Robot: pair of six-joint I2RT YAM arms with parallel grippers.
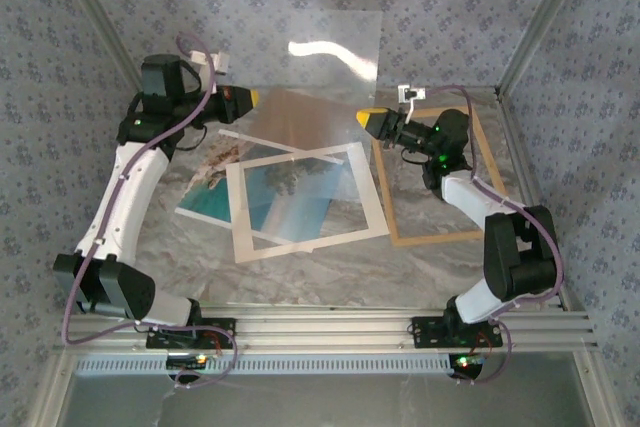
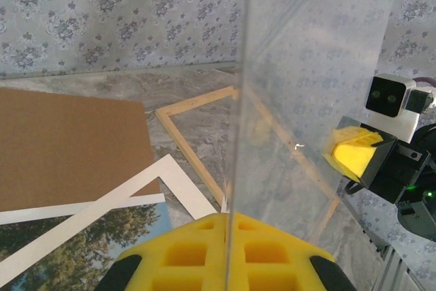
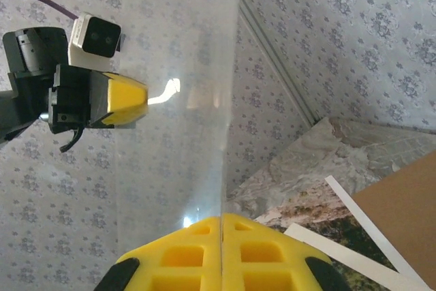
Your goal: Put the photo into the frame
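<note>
Marble table (image 1: 330, 267) bears the frame (image 1: 450, 237) below the right claw (image 1: 368, 119).

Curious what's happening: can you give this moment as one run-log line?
left gripper: shut on clear sheet | right gripper: same sheet | photo: under white mat | frame: empty on table

1. left arm (image 1: 128, 182), white shells and black joints: rises from the near-left base, elbow low, forearm reaching forward, wrist turned inward.
2. left gripper (image 1: 246, 97), two yellow fingers: pinched flat on the lower left edge of a clear rigid sheet (image 1: 330, 57).
3. right arm (image 1: 490, 212), same build: elbow folded near right, forearm angled inward.
4. right gripper (image 1: 368, 117), yellow fingers: clamped on the sheet's opposite edge, facing item 2.
</note>
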